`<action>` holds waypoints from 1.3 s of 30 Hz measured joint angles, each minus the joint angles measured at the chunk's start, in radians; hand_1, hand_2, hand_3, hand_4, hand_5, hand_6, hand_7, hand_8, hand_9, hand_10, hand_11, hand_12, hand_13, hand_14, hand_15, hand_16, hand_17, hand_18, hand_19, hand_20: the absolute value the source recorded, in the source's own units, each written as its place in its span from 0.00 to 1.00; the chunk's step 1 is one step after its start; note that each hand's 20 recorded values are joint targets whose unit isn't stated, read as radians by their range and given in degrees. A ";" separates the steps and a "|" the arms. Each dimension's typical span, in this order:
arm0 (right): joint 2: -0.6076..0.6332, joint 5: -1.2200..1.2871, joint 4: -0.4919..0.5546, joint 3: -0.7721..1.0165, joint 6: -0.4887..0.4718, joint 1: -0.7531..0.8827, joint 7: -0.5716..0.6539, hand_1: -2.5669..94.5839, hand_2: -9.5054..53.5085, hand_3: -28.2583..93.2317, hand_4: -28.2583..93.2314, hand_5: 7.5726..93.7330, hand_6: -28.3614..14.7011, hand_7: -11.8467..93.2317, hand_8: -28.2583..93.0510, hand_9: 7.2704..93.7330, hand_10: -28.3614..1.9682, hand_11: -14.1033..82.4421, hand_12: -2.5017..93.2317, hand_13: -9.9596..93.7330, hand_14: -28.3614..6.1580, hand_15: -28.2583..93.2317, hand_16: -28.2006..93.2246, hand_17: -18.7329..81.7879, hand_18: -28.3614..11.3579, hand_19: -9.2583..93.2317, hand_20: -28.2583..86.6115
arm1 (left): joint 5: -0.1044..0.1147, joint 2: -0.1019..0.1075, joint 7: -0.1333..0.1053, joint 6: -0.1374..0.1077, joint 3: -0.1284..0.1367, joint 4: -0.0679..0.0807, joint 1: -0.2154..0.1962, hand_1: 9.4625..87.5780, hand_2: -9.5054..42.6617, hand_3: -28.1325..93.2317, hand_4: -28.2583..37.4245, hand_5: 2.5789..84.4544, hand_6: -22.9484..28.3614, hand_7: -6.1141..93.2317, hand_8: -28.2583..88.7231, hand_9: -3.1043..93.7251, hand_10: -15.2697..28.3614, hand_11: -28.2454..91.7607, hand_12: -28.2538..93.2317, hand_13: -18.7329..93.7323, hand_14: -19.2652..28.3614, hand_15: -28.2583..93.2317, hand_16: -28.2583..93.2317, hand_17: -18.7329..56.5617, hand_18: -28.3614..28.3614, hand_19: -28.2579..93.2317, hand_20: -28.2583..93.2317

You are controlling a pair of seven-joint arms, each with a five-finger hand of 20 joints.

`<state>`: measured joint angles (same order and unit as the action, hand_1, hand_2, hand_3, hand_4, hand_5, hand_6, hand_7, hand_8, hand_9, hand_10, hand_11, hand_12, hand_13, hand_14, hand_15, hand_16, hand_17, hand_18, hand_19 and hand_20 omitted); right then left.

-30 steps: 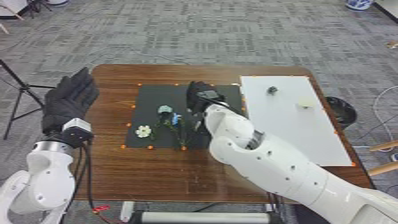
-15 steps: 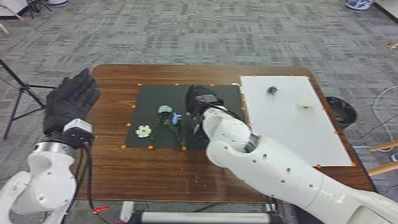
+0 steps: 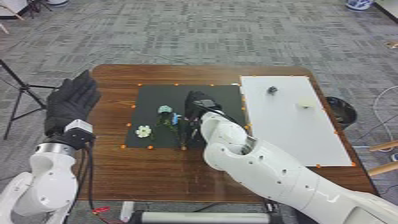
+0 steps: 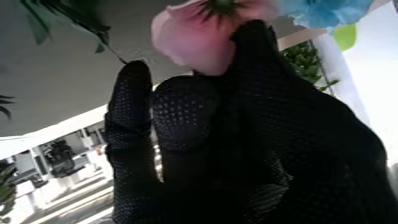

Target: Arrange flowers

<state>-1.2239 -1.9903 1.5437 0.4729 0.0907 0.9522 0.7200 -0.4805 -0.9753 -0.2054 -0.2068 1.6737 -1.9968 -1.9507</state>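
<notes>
R robot hand (image 3: 197, 102): grips pink flower (image 4: 188, 37), frame ctr.
L robot hand (image 3: 73, 102): open
Black mat (image 3: 156, 95): prob. placing step; next, lower, release

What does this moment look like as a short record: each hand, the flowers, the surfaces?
left hand: open, at the left edge of the table, holding nothing
right hand: over the black mat; grip cannot be told
pink flower: right up against the right hand
white flower: on the black mat, near its left edge
blue flower: on the mat, between white flower and right hand
white sheet: right of the mat, with two small items on it
</notes>
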 measured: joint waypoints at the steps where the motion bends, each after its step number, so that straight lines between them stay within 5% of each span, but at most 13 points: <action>1: 0.000 0.000 0.000 0.000 0.002 0.000 0.000 0.62 0.00 0.81 0.03 0.69 0.61 0.36 0.24 0.80 0.61 0.27 0.47 0.78 0.64 0.76 0.58 0.50 0.20 0.80 0.56 | 0.003 0.000 -0.003 -0.003 -0.001 0.000 0.000 0.21 0.54 0.82 0.00 0.44 0.60 0.12 0.18 0.29 0.64 0.37 0.28 0.32 0.63 0.34 0.18 0.18 0.66 0.47 0.25; 10: 0.002 -0.002 0.003 -0.007 0.016 -0.003 -0.003 0.60 0.00 0.82 0.03 0.68 0.60 0.32 0.23 0.78 0.60 0.25 0.43 0.77 0.65 0.75 0.59 0.50 0.20 0.80 0.55 | 0.019 -0.001 -0.019 -0.012 -0.001 -0.004 -0.007 0.20 0.55 0.82 0.00 0.44 0.60 0.13 0.18 0.29 0.64 0.37 0.28 0.32 0.63 0.34 0.19 0.18 0.67 0.47 0.25; 20: 0.016 -0.008 0.030 -0.001 0.030 0.000 -0.005 0.53 0.00 0.87 0.03 0.63 0.59 0.30 0.14 0.68 0.47 0.38 0.26 0.76 0.62 0.77 0.57 0.49 0.19 0.81 0.55 | 0.024 -0.002 -0.023 -0.012 0.006 -0.005 -0.012 0.20 0.54 0.83 0.00 0.44 0.61 0.13 0.18 0.30 0.64 0.36 0.28 0.33 0.64 0.34 0.19 0.17 0.68 0.48 0.25; 32: 0.063 -0.011 0.136 0.081 0.042 0.038 -0.033 0.50 0.00 0.87 0.04 0.59 0.57 0.27 0.14 0.62 0.44 0.34 0.23 0.73 0.56 0.78 0.53 0.48 0.17 0.80 0.55 | 0.027 -0.007 -0.022 -0.009 0.008 -0.003 -0.013 0.20 0.54 0.82 0.00 0.44 0.60 0.13 0.18 0.30 0.65 0.36 0.29 0.33 0.64 0.34 0.19 0.17 0.69 0.48 0.25; 39: 0.168 0.012 0.230 0.274 -0.085 0.089 -0.034 0.49 0.00 0.87 0.04 0.53 0.54 0.24 0.16 0.51 0.44 0.27 0.20 0.69 0.52 0.79 0.51 0.45 0.18 0.79 0.54 | 0.027 -0.010 -0.027 -0.008 0.025 -0.007 -0.020 0.20 0.54 0.82 0.00 0.45 0.60 0.13 0.18 0.30 0.64 0.36 0.29 0.33 0.64 0.34 0.19 0.17 0.69 0.48 0.25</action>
<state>-1.0560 -1.9784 1.7742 0.7469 0.0059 1.0411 0.6860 -0.4539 -0.9857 -0.2320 -0.2149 1.6985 -2.0041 -1.9703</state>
